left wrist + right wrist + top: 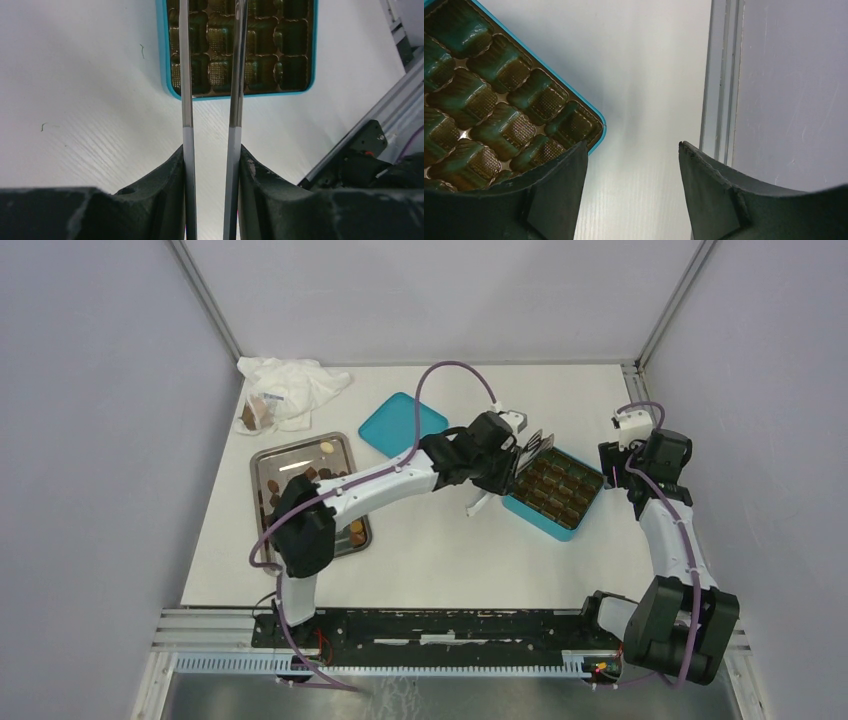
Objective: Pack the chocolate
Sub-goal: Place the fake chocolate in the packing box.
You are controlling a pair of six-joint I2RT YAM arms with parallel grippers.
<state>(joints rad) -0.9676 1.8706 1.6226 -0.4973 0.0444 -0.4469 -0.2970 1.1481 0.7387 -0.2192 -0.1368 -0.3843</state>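
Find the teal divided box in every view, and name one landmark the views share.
Top external: teal box right of centre, on the table.
Left wrist: box at top centre, behind the tongs.
Right wrist: box in the upper left corner.
Shared landmark: the white table beneath the box.

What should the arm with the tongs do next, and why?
Probably lower the tongs a little into an empty cup of the teal box. The left gripper holds them squeezed above it, and the cups in view look empty. Whether they carry a piece is hidden.
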